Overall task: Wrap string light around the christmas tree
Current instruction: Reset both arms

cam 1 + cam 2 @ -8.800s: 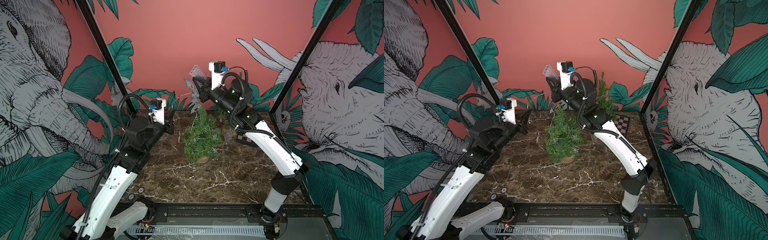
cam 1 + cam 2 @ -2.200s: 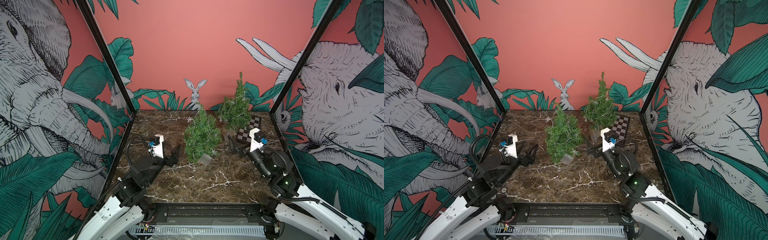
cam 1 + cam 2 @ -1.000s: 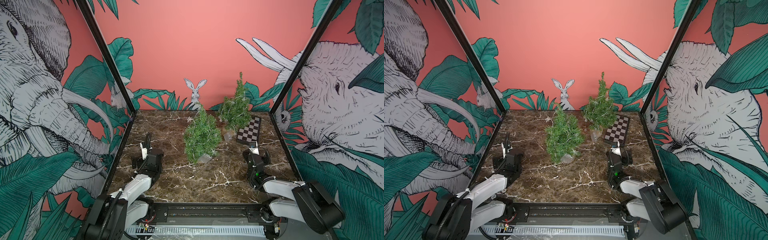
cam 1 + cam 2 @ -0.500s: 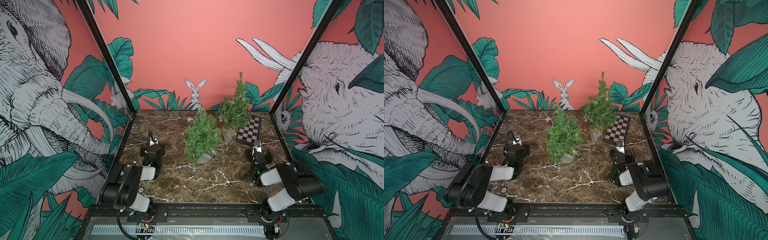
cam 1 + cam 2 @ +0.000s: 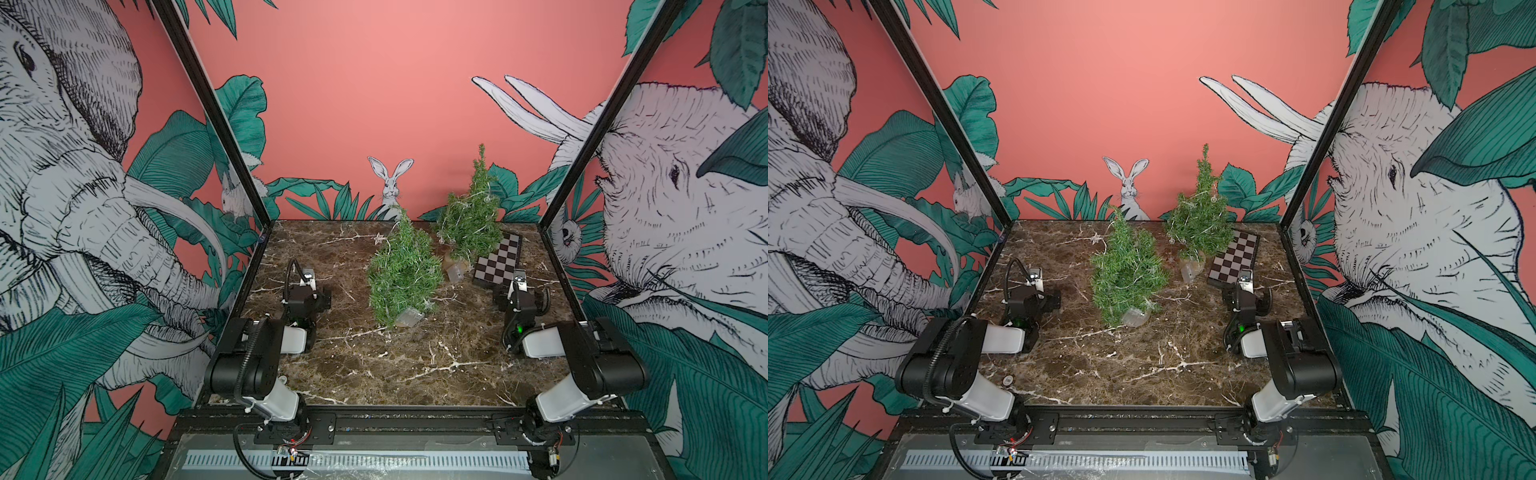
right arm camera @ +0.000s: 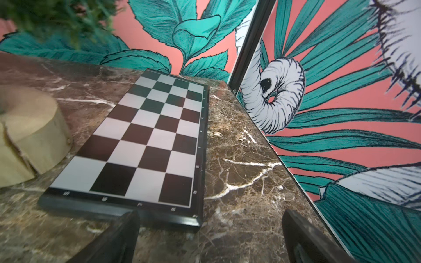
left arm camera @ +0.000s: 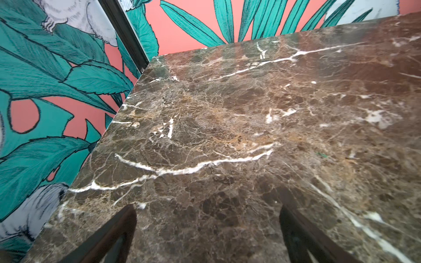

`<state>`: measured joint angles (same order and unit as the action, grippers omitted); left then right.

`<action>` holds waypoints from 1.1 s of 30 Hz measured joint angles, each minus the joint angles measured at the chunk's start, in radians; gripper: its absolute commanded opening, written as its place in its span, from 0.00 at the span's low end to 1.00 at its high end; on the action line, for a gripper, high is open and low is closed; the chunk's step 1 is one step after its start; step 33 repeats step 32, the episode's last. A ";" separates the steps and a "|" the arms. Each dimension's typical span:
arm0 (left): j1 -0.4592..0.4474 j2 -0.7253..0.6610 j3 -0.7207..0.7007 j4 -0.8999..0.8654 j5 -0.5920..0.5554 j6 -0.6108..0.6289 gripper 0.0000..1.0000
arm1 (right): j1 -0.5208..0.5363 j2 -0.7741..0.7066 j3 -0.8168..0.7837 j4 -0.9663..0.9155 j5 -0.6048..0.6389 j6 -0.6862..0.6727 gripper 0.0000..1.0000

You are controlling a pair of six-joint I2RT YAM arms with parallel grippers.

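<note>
Grippers both spread wide, holding nothing: left gripper (image 7: 206,230) over bare marble table (image 7: 227,113), right gripper (image 6: 209,232) near the checkerboard (image 6: 150,136). Christmas tree (image 5: 401,270) sits mid-table, leaning toward 12 o'clock, string light (image 5: 388,249) looped thinly around it. Second tree (image 5: 471,224) at 1 o'clock.

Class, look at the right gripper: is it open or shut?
Open. In the right wrist view the right gripper has its two fingers spread wide, marble and a corner of the checkerboard between.
</note>
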<state>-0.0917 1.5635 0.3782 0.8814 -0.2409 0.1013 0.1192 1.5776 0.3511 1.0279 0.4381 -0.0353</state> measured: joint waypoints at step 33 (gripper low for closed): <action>0.002 0.000 0.000 0.000 0.016 0.000 1.00 | -0.012 -0.002 0.002 -0.069 -0.039 0.029 0.99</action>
